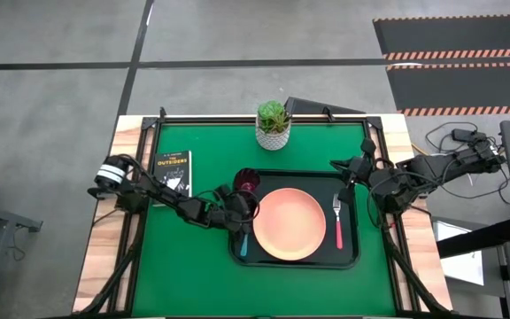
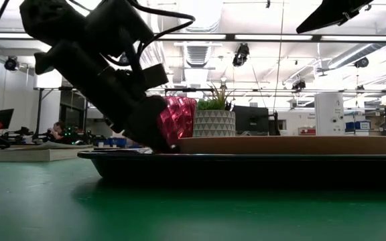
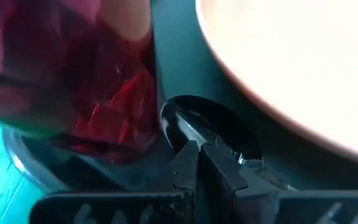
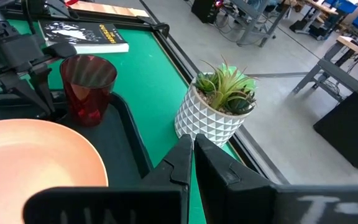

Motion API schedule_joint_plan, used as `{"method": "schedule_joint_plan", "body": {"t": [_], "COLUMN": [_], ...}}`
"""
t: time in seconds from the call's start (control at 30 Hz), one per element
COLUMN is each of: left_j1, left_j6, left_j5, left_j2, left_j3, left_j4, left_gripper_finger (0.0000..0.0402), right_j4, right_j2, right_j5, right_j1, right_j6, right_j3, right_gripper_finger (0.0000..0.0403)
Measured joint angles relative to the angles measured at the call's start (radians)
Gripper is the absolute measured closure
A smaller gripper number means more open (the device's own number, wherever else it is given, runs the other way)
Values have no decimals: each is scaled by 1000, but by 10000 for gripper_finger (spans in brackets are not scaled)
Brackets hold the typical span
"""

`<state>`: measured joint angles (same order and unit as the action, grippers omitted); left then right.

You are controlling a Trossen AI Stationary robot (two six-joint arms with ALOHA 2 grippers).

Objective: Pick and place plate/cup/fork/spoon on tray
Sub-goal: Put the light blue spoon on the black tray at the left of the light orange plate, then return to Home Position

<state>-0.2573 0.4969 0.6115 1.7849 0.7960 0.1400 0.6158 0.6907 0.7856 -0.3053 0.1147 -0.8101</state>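
The black tray (image 1: 354, 252) holds the peach-pink plate (image 1: 289, 223) in its middle. The fork (image 1: 339, 221) lies along its right side. The spoon (image 1: 244, 242), blue handle toward the near edge, lies along its left side. The dark red cup (image 1: 248, 183) stands upright in the far left corner. My left gripper (image 1: 240, 211) is shut, low over the tray between cup and plate; its tips (image 3: 197, 149) sit right at the spoon's bowl (image 3: 188, 118). My right gripper (image 1: 345, 171) is shut and empty above the tray's far right corner. My left gripper's shut fingertips (image 3: 185, 158) point slantwise down at the spoon's bowl (image 3: 188, 118), which lies flat on the tray. I cannot tell whether they touch it. My right gripper touches nothing.
A white pot with a green plant (image 1: 274, 124) stands at the table's far edge behind the tray, also in the right wrist view (image 4: 219, 109). A small black book (image 1: 172, 170) lies left of the tray. Green mat (image 1: 193, 266) lies bare on the near left.
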Motion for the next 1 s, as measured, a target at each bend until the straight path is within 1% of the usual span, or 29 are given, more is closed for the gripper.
{"method": "schedule_joint_plan", "body": {"t": [0.23, 0.53, 0.67, 0.77, 0.87, 0.93, 1.0], "left_j1": [-3, -13, -34, -55, -74, -79, -79], "left_j6": [97, 91, 68, -11, -162, -251, -309], "left_j5": [-1, -9, -10, -10, -26, -76, -137], "left_j2": [-20, -73, -153, -245, -341, -401, -466], "left_j3": [2, 3, 8, 0, -5, -8, -25], "left_j4": [-98, -115, -189, -206, -205, -199, -201], "left_gripper_finger": [401, 401, 401, 401, 401, 401, 401], "right_j4": [0, 0, 1, 3, -39, -97, -174], "right_j2": [0, 0, -3, -8, -19, -35, -54], "right_j5": [0, 0, -1, -24, -35, -38, -75], "right_j1": [0, 0, 0, 0, 0, 0, 0], "right_j6": [1, 0, -13, -46, -88, -117, -154], "right_j3": [0, 2, 10, 31, 60, 92, 141], "right_gripper_finger": [394, 394, 394, 394, 394, 394, 394]}}
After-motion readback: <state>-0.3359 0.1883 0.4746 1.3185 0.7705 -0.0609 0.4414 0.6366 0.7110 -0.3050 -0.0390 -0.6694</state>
